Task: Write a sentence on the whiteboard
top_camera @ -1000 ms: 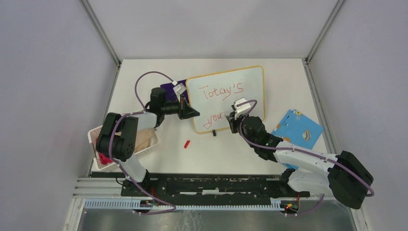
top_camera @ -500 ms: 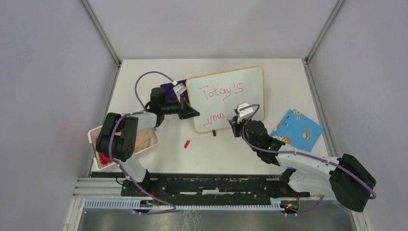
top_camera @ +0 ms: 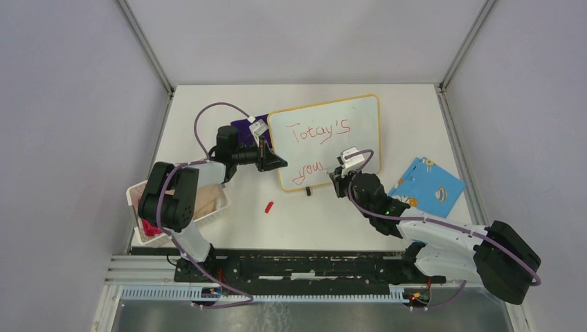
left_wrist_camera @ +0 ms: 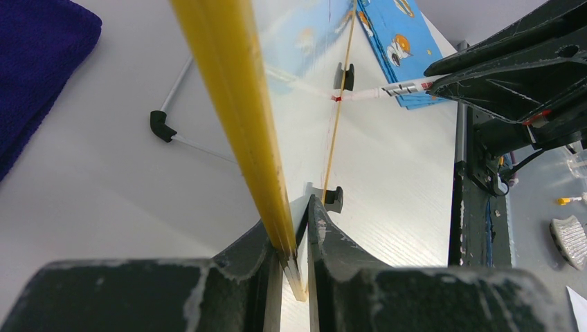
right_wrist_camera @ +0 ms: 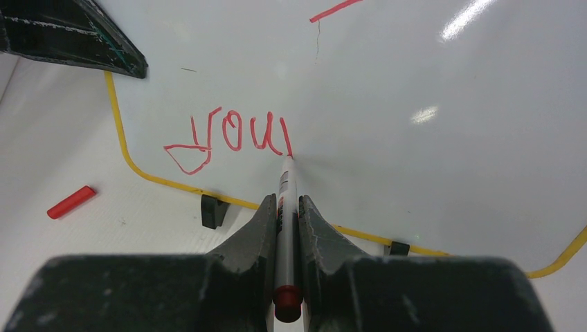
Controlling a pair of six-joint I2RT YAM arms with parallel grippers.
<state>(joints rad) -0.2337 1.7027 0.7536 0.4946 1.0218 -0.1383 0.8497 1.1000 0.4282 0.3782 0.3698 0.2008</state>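
White tabletop (top_camera: 311,225): right gripper (right_wrist_camera: 284,205) pinches marker (right_wrist_camera: 284,181), tip touching whiteboard (right_wrist_camera: 387,83).

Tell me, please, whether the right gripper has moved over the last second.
Yes: against the whiteboard, the right gripper, holding the marker, has shifted slightly toward its near edge and a little rightward.

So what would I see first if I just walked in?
Red writing on the whiteboard in the middle of the table: "Totay's" on top, "you" plus one more stroke below. The right jaws pinch a marker with its tip on that last stroke, and the left jaws clamp the board's yellow left edge.
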